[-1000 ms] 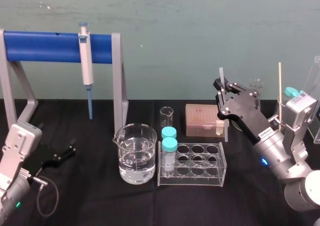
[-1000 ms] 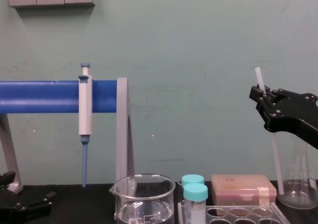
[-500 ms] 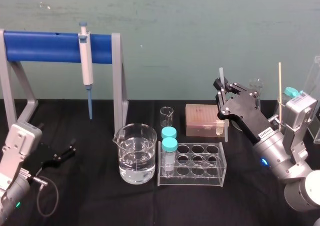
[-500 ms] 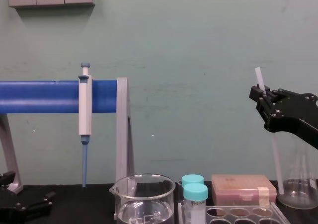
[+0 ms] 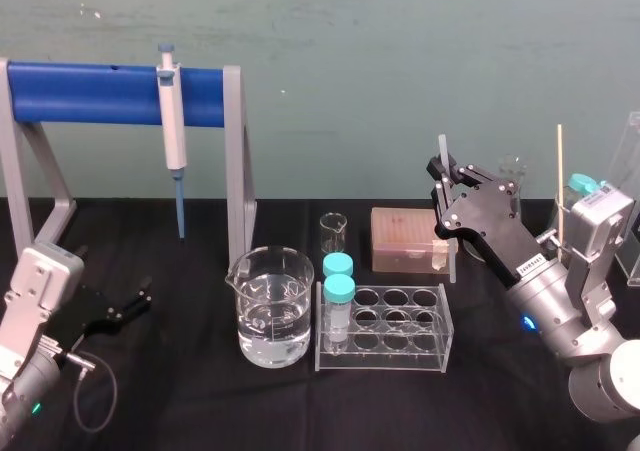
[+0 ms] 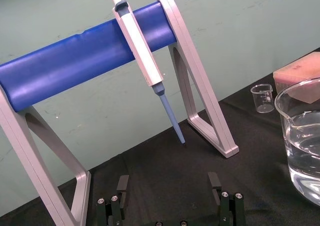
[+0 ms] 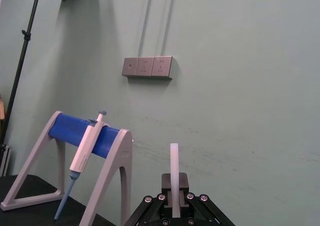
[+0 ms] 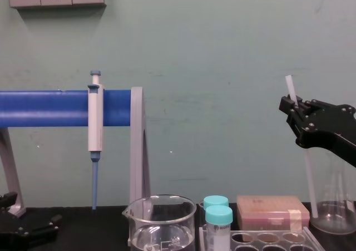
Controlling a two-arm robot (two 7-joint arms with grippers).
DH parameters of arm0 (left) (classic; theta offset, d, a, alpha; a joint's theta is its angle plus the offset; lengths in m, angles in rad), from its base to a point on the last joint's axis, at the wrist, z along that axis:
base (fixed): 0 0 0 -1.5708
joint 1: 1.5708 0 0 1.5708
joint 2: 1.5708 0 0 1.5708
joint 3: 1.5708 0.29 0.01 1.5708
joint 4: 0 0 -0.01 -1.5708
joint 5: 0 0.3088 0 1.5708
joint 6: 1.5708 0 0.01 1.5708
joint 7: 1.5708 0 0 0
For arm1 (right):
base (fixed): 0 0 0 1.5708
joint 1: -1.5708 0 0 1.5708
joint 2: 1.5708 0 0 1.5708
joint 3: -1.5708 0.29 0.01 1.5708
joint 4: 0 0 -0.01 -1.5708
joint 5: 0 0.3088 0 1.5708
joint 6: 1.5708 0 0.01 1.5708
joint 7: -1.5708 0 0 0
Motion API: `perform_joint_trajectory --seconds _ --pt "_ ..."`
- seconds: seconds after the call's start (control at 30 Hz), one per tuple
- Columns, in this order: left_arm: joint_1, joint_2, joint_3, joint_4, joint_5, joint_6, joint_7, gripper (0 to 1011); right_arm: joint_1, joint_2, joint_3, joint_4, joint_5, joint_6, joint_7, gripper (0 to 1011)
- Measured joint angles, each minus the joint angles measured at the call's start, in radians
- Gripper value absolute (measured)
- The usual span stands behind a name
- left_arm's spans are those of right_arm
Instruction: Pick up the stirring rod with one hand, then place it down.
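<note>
Clearly the right tool [image 8: 291,102] grips the stirring rod [image 8: 308,178] near its top. The rod runs almost upright, lower end beside the pink box [image 5: 405,236], so placing likely means lowering, then tipping. The left tool [image 5: 125,306] lies wide open on the table [image 5: 200,411], well apart.

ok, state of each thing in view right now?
stirring rod: held near upright, right gripper shut on it
left gripper: open, parked low at left
pipette: hanging on blue stand
large beaker: part full, clear liquid
two tubes: capped, standing in rack
small beaker: upright, empty
</note>
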Motion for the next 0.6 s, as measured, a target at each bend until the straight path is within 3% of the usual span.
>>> perform_joint_trajectory --seconds 0.6 --pt "0.0 0.0 0.0 0.0 0.0 0.0 0.0 1000 -0.004 -0.008 0.004 -0.004 0.004 0.016 0.037 72"
